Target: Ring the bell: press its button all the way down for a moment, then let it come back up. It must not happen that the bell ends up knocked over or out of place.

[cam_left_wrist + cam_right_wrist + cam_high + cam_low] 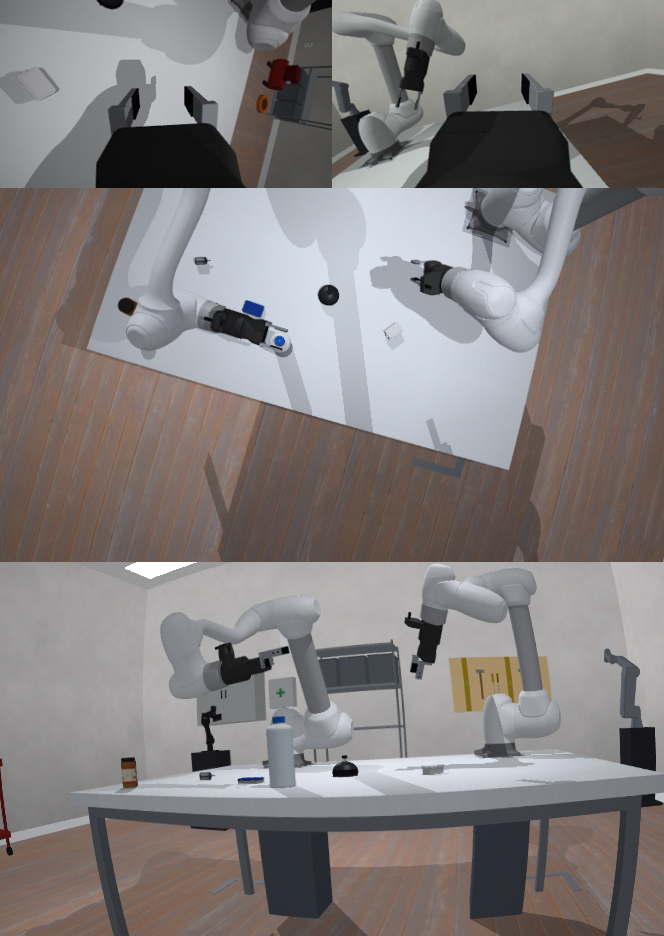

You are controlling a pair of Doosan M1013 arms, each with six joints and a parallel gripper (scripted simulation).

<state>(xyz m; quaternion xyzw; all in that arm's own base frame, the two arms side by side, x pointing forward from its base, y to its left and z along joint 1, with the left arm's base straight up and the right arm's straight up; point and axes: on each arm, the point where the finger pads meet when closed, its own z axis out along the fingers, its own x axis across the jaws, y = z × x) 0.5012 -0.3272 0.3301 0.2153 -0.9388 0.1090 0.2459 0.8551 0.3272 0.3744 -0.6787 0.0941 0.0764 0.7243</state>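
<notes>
The black bell (328,295) (345,769) stands upright on the table, its small button (344,757) on top. Its dark edge shows at the top of the left wrist view (111,2). My left gripper (413,271) (416,674) (162,96) is open and empty. It points down, high above the table, to the right of the bell in the top and exterior views. My right gripper (283,338) (278,658) (499,83) is open and empty. It is held roughly level, high above the table on the bell's left in the top and exterior views. Neither touches the bell.
A tall white bottle (281,757) (279,341) with a blue cap stands below the right gripper. A blue block (253,308) (250,780), a small dark object (200,260) (205,776) and a jar (127,306) (129,773) lie farther left. A small white box (392,331) (432,769) (38,83) lies right of the bell.
</notes>
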